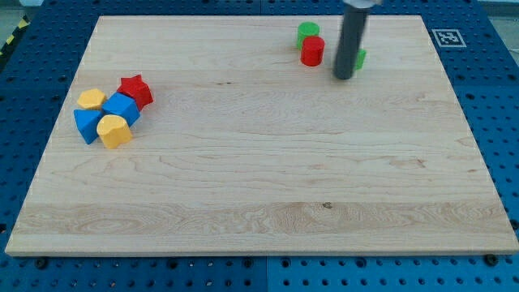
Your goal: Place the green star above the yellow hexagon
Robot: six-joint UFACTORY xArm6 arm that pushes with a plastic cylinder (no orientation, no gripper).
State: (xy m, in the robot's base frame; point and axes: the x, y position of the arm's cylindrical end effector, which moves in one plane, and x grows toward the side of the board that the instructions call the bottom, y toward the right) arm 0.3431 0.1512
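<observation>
Yellow heart-like block (114, 130) sits nearest, view's left | yellow hexagon (91, 99) just behind it | green star (359, 57) far right, mostly hidden behind my tip (344, 77) | rod only, no jaws | task barely begun.

Rod upright, my tip (344, 77) on board.

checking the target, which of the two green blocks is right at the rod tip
The green block peeking out at the view's right of my tip; the other green block sits behind the red cylinder.
</observation>
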